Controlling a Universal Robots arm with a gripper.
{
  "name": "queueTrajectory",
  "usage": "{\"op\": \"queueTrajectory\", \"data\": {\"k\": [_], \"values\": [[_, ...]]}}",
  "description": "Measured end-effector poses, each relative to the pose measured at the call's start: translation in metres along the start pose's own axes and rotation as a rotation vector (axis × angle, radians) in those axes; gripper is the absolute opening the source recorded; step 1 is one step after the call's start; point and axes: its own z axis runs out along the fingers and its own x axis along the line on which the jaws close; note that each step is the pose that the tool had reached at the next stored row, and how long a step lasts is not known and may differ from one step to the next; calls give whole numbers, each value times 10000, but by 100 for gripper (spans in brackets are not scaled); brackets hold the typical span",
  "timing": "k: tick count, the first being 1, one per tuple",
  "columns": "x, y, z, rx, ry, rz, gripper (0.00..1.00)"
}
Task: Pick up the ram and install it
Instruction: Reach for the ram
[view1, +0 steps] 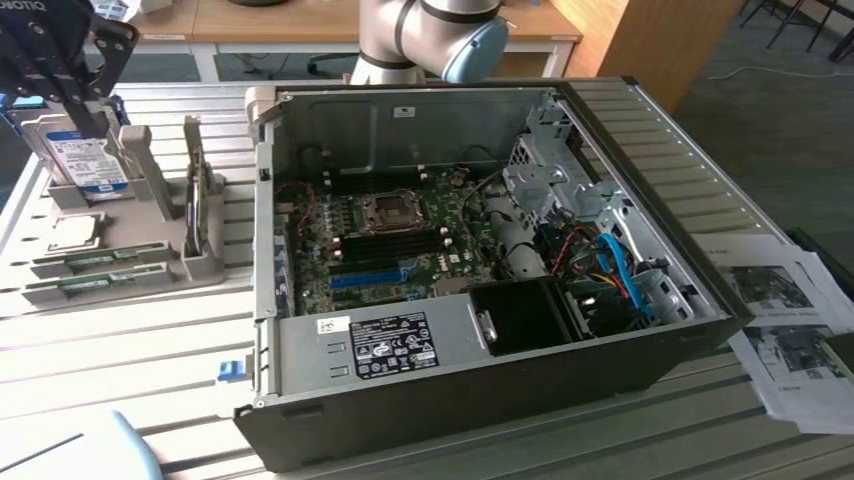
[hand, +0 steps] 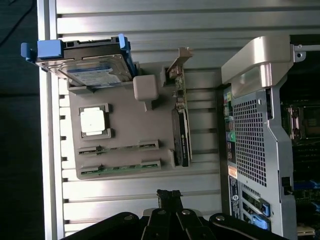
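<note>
Two ram sticks, long thin green boards, lie side by side in slots of the grey holder tray (hand: 125, 115): one (hand: 120, 147) and another (hand: 120, 166) beside it. In the exterior view they sit at the tray's near end (view1: 100, 262), (view1: 83, 288). My black gripper (hand: 169, 196) hovers high above the table, off the tray's edge next to the ram sticks, shut with nothing between its fingers. In the exterior view the gripper (view1: 83, 118) hangs at the far left, in front of the hard drive. The motherboard's black ram slots (view1: 390, 243) lie inside the open computer case (view1: 400, 100).
The tray also carries a blue-framed hard drive (hand: 90, 65), a square silver processor (hand: 93, 121) and an upright expansion card (hand: 181, 135). A blue slot (view1: 367, 277) sits on the motherboard. Paper sheets (view1: 787, 320) lie at the exterior view's right. Slatted table (hand: 140, 30) surrounds everything.
</note>
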Motion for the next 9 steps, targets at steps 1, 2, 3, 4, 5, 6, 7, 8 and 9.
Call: {"op": "queueTrajectory", "data": {"k": [1,2,3,4,5,6,7,8,9], "values": [[17,-1,0,0,2,0,9],[35,-2,-1,0,4,0,9],[52,-4,-1,0,5,0,9],[69,-5,-2,1,6,1,9],[86,-6,-2,1,7,1,9],[103,-8,-2,1,9,1,9],[121,-9,-3,2,11,1,9],[138,-10,-3,1,12,1,9],[156,-12,-3,1,13,0,9]]}}
